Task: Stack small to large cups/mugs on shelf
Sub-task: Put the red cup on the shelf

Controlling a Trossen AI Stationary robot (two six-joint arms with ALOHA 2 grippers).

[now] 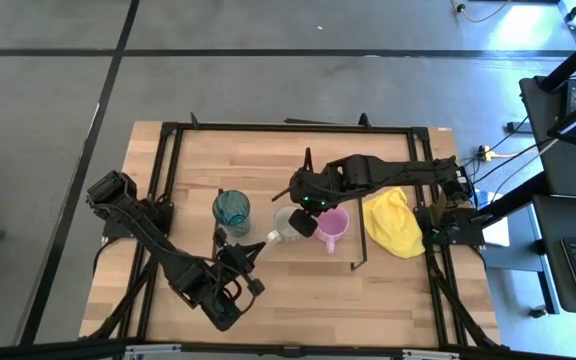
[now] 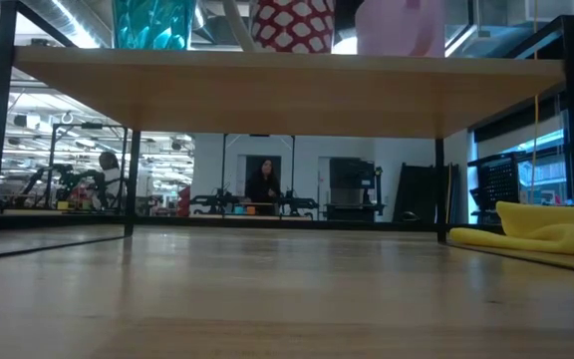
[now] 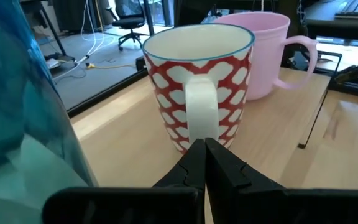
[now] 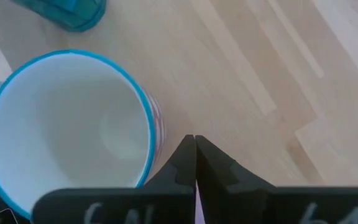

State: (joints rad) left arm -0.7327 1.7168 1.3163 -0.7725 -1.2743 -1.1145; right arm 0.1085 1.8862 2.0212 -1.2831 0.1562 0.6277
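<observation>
On the shelf, two mugs and a tumbler crowd the near edge.

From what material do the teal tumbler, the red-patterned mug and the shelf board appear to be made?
The teal tumbler looks like translucent plastic or glass: light passes through its faceted wall. The red-patterned mug seems glazed ceramic, with a smooth white inside, a thick wall and a blue rim line. The shelf board looks like light wood with a matt finish, showing grain and plank seams.
</observation>
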